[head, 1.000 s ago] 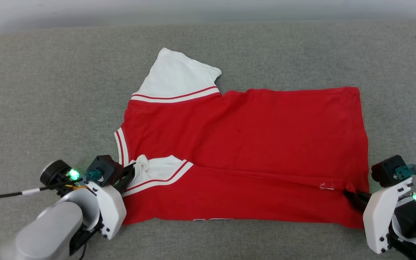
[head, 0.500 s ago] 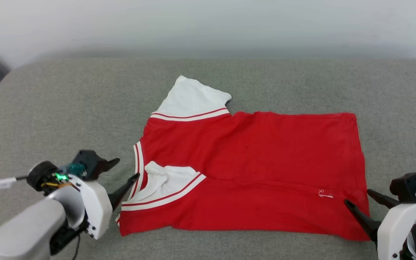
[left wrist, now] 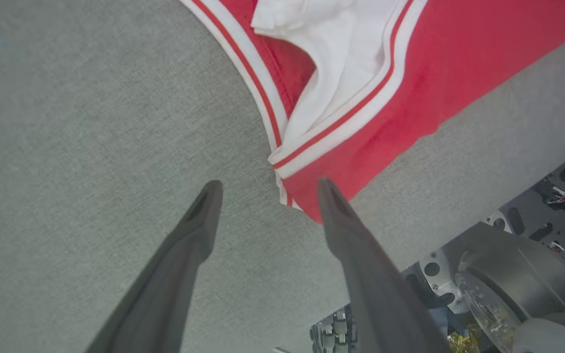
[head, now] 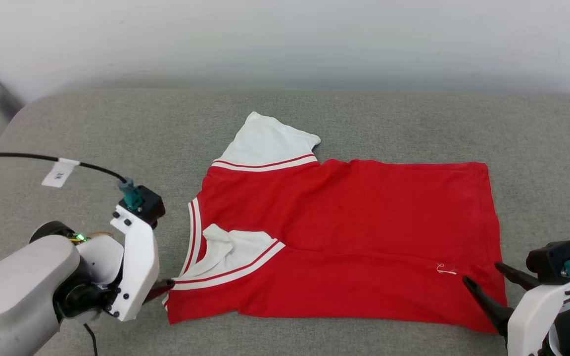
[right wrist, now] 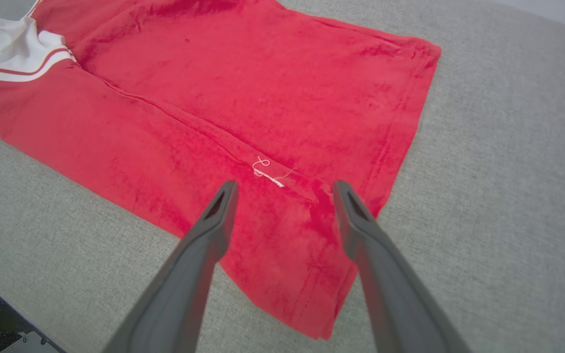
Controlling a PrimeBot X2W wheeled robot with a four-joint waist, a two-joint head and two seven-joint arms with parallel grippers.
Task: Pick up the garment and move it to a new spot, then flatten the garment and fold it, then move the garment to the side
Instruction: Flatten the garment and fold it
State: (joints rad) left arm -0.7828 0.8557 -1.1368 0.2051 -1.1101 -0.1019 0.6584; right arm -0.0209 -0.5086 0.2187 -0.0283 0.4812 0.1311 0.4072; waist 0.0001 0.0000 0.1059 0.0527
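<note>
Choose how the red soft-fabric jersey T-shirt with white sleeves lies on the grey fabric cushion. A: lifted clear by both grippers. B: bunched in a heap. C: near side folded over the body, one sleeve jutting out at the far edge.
C: the red jersey T-shirt has its near flap folded over along a crease, one white sleeve tucked on top, the other white sleeve jutting out at the far edge.

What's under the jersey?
The grey cushion, visible all round the jersey. Its underside is covered. The near flap lies folded onto its own red body.
</note>
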